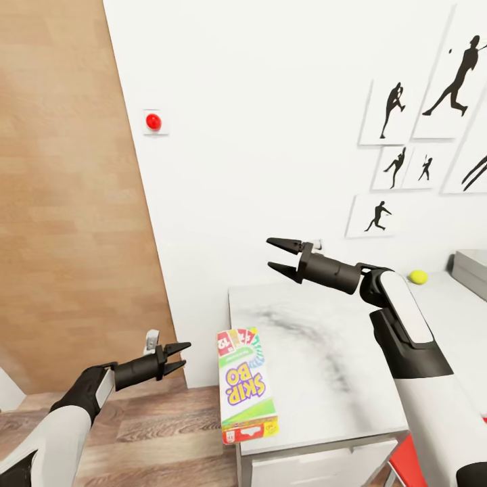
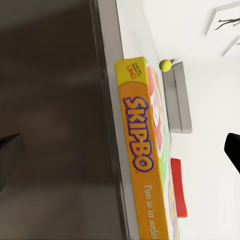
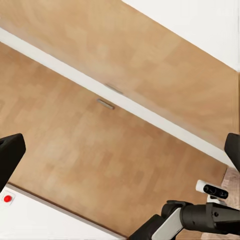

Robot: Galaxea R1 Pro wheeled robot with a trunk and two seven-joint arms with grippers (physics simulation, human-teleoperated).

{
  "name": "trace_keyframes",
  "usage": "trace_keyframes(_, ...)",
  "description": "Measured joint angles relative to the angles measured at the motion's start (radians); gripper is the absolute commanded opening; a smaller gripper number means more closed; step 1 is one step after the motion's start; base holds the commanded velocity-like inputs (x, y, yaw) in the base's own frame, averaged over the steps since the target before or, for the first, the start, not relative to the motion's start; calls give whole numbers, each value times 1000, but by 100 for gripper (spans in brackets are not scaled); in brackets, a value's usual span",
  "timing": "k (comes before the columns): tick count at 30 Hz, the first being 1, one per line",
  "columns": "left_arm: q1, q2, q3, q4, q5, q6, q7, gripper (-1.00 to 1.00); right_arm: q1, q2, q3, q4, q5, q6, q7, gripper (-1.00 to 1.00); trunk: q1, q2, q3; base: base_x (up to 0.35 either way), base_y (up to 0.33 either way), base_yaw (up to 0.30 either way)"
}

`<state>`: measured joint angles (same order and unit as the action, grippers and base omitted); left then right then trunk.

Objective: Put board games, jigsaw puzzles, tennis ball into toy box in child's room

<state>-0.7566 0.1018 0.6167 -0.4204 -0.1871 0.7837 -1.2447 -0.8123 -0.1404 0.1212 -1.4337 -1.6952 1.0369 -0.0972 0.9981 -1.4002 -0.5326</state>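
A board game (image 1: 245, 385), a flat box with a white and green Skip-Bo cover, lies on the table (image 1: 318, 352) at its front left edge, slightly over the side. My left gripper (image 1: 177, 358) hangs open just left of that box, above the floor, holding nothing. In the left wrist view the board game (image 2: 137, 150) shows its orange side between the spread fingers. My right gripper (image 1: 281, 256) is open and empty above the table's far left corner. The tennis ball (image 1: 418, 276) rests at the back right, beside a corner of the grey toy box (image 1: 473, 269). The tennis ball (image 2: 165, 65) does not touch the toy box (image 2: 181, 100).
A wooden door (image 1: 67, 203) fills the left, with a red button (image 1: 153, 122) on the white wall beside it. Black baseball silhouettes (image 1: 419, 128) hang at the upper right. Wood plank floor (image 1: 162, 433) lies left of the table. Something red (image 1: 407, 463) sits low at the right.
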Motion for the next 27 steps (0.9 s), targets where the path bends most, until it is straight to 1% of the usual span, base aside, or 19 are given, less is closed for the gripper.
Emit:
trace_keyframes(4, 0, -4, 0, 0, 0, 0, 0, 100, 0, 1, 0, 0, 0, 0, -2, 100, 0, 0, 0, -86, -194, 0)
trace_keyframes(11, 0, -11, 0, 4, 0, -3, 0, 100, 0, 16, 2, 0, 0, 0, -3, 100, 0, 0, 0, -25, -46, 0)
trace_keyframes(16, 0, -12, 0, 7, 0, -4, 0, 100, 0, 18, 2, 0, 0, 0, -3, 100, 0, 0, 0, -4, -13, 0)
trace_keyframes(22, 0, -12, 0, 8, 0, -4, 0, 100, 0, 18, 2, 0, 0, 0, -3, 100, 0, 0, 0, -1, -135, 0)
trace_keyframes(27, 0, -12, 0, 8, 0, -4, 0, 100, 0, 19, 2, 0, 0, -1, -3, 100, 0, 0, 0, 0, -40, 0)
